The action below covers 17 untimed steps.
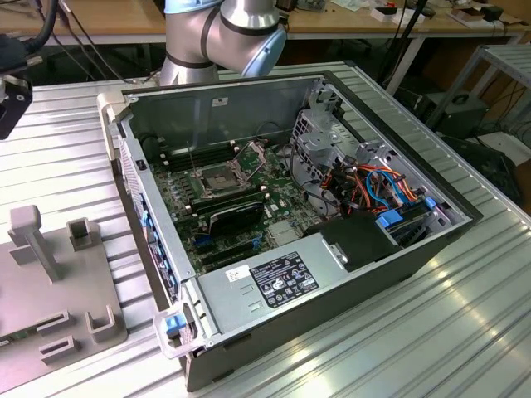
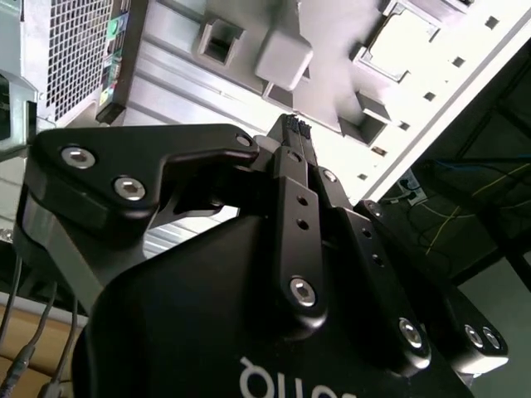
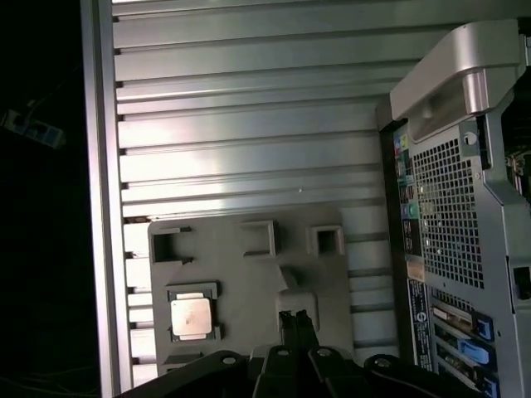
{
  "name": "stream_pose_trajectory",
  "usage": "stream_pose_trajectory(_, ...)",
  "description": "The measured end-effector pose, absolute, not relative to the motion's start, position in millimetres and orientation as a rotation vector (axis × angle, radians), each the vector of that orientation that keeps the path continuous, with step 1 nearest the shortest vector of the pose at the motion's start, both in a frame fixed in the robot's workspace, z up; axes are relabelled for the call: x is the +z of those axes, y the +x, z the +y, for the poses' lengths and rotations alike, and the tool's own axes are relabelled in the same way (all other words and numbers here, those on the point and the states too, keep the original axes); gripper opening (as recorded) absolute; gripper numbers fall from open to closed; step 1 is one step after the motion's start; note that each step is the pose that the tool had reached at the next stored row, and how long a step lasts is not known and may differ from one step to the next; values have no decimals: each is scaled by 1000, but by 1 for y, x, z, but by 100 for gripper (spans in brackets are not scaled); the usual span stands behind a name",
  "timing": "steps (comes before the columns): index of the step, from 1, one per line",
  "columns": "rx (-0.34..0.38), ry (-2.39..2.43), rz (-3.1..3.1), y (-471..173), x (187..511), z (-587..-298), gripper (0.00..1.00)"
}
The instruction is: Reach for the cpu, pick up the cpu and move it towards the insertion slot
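The cpu, a small pale square chip, lies flat in a recess of the grey fixture plate in the first wrist view. My gripper hovers above the plate, to one side of the chip and well apart from it. Its two thin black fingers press together with nothing between them, which the second wrist view confirms for the gripper. The insertion slot, a square socket with a silver frame and dark centre, sits on the motherboard inside the open computer case in the exterior view.
The case rests on a ribbed metal table. On the fixture plate, at the exterior view's left, several raised posts and brackets stand up. The case's rear wall stands close beside the plate. My black wrist head hangs at the far left edge.
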State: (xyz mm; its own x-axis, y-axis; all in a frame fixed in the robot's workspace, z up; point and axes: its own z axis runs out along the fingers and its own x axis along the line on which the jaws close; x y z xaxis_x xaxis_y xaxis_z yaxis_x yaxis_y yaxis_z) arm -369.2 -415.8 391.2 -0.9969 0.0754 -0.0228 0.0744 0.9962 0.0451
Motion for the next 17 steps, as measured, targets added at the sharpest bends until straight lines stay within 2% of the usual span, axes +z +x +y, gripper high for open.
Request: stream_pose_trajectory(17, 69, 117, 3115, -447, 388, -424, 11)
